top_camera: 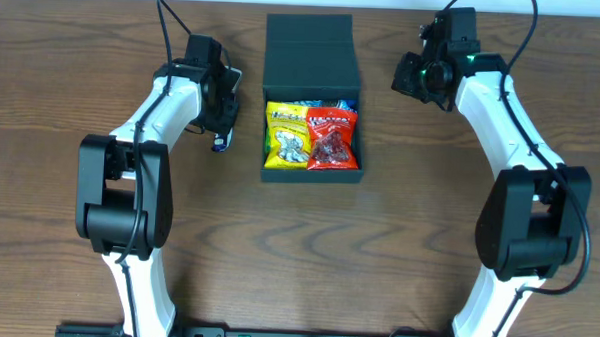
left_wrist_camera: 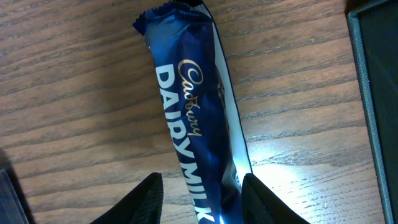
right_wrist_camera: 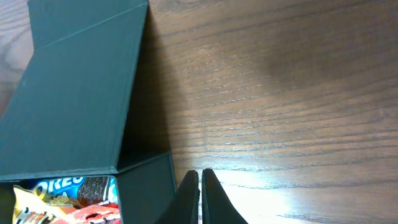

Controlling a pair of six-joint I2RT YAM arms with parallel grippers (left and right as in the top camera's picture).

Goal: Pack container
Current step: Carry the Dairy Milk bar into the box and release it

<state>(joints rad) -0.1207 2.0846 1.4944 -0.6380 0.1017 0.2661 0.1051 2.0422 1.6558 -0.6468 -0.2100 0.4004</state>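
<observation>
The dark teal container [top_camera: 310, 175] stands open at the table's middle, its flap lid [top_camera: 309, 49] folded back. Inside lie a yellow packet [top_camera: 289, 136], a red packet [top_camera: 332, 138] and a blue Oreo packet [top_camera: 327, 106]. A blue Cadbury Dairy Milk bar [left_wrist_camera: 193, 124] lies on the wood left of the container. My left gripper [left_wrist_camera: 202, 199] is open, one finger on each side of the bar's near end. My right gripper [right_wrist_camera: 200, 186] is shut and empty, over bare wood just right of the container wall [right_wrist_camera: 146, 186].
The container's side [left_wrist_camera: 373, 93] shows at the right edge of the left wrist view. The lid [right_wrist_camera: 81, 87] and the Oreo packet [right_wrist_camera: 68, 186] show in the right wrist view. Both arm bases stand at the table's front edge.
</observation>
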